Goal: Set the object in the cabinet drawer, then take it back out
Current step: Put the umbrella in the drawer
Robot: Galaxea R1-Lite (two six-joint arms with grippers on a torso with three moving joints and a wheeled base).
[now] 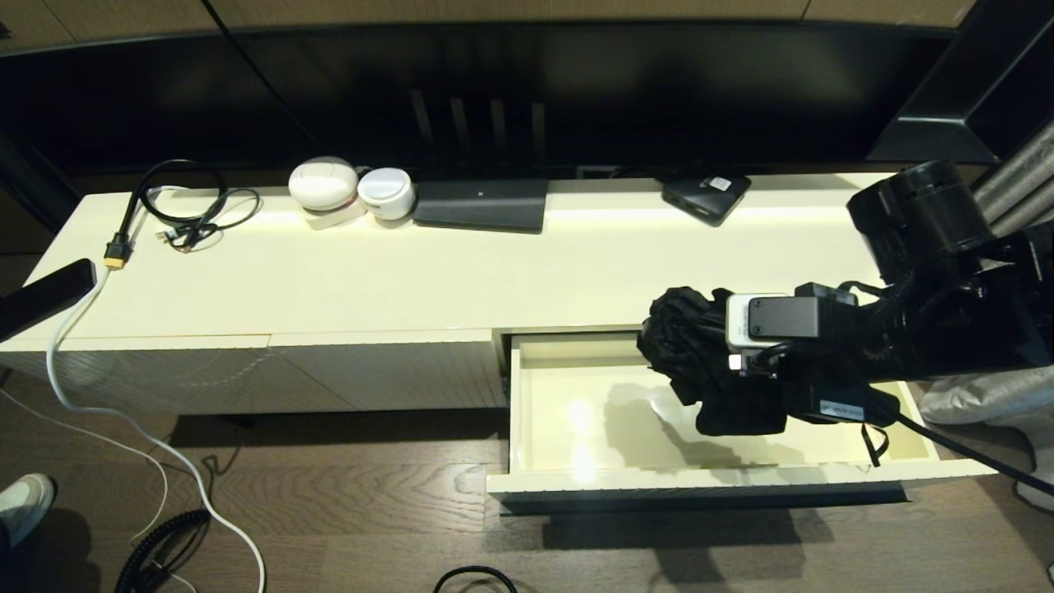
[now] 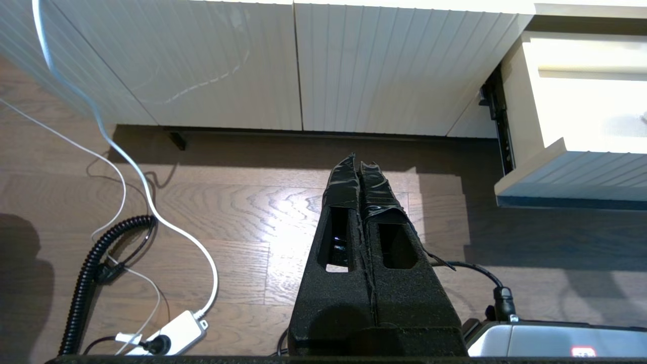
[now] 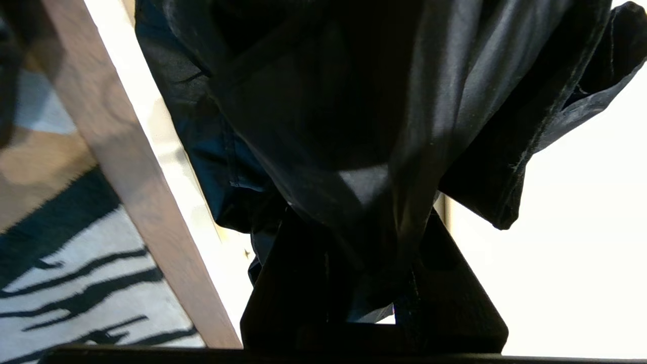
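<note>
The black folding umbrella [image 1: 700, 362] hangs above the pulled-out cream drawer [image 1: 576, 482], casting a shadow on the drawer floor. My right gripper [image 1: 725, 387] reaches in from the right and is shut on it. In the right wrist view the bunchy black fabric [image 3: 354, 126] fills the frame, pinched between the dark fingers [image 3: 450, 283]. A thin wrist loop [image 1: 874, 443] dangles over the drawer's right end. My left gripper [image 2: 358, 164] hovers high over the wooden floor left of the drawer, shut on nothing. The drawer's handle bar is out of sight.
The cabinet top [image 1: 461, 272] carries a cable coil [image 1: 185, 210], two white round devices [image 1: 350, 191], a dark flat slab [image 1: 482, 206] and a small black box with a white label [image 1: 706, 196]. White cables [image 1: 123, 420] and a power strip [image 2: 174, 331] lie on the floor.
</note>
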